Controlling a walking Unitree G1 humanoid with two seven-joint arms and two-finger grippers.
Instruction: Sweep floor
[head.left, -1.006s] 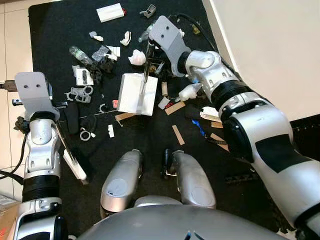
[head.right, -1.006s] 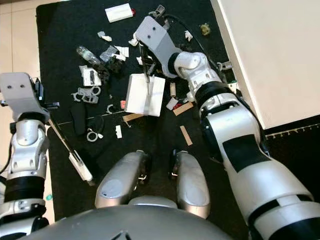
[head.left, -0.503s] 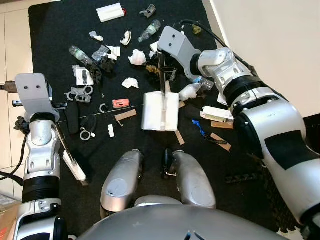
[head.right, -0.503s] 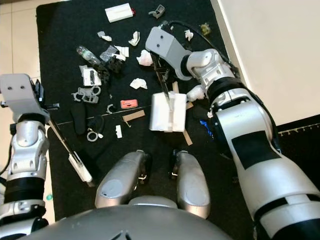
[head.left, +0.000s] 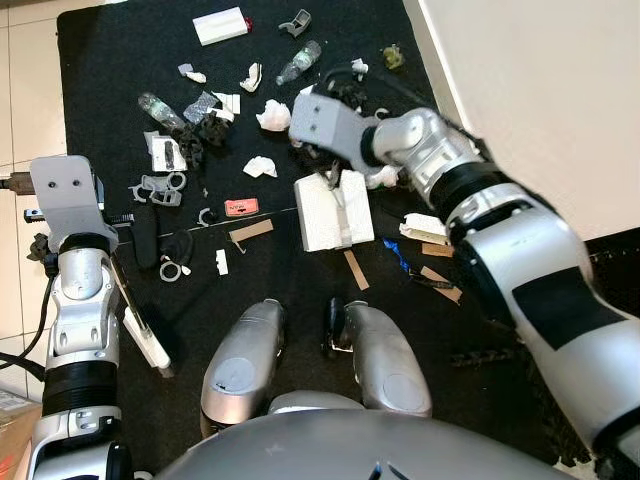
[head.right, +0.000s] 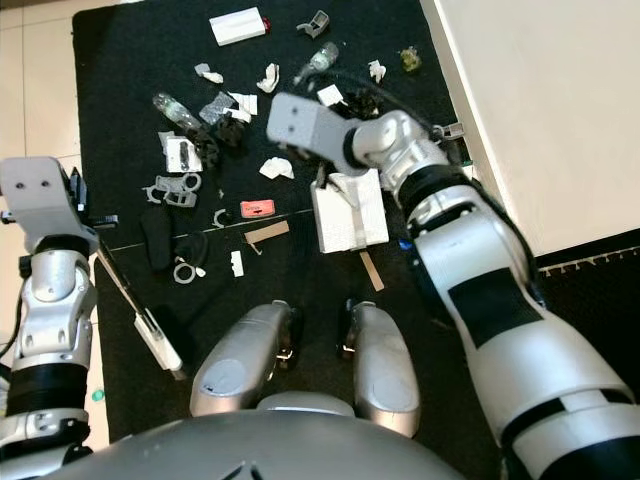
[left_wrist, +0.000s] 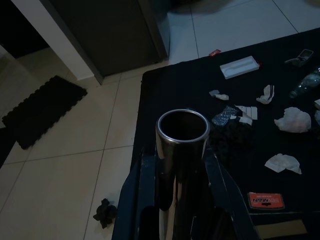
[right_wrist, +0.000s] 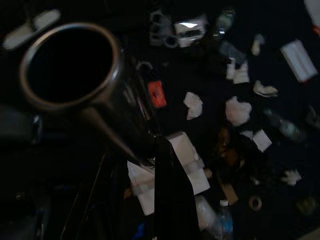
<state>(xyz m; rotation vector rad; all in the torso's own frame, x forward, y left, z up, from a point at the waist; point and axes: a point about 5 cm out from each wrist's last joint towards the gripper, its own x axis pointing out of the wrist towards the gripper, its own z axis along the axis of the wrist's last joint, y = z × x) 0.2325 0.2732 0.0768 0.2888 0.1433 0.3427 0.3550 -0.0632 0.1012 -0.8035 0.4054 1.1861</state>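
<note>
Since 0.5 s ago the right arm has swung left and the white broom head (head.left: 333, 208) has slid a bit further from the robot, tilted now.

Head views: broom head lies on the black mat (head.left: 110, 60) amid scattered litter, w/ crumpled paper (head.left: 262, 166) and a red card (head.left: 240, 207) just left of it. Left arm holds a pole w/ a white dustpan handle (head.left: 148, 343) at the mat's left edge.

Left wrist view: left end effector (left_wrist: 175, 200) fingers closed on a metal tube (left_wrist: 182, 131).

Right wrist view: right end effector (right_wrist: 135, 200) grips a metal pole (right_wrist: 75, 70); broom head beyond it.
</note>
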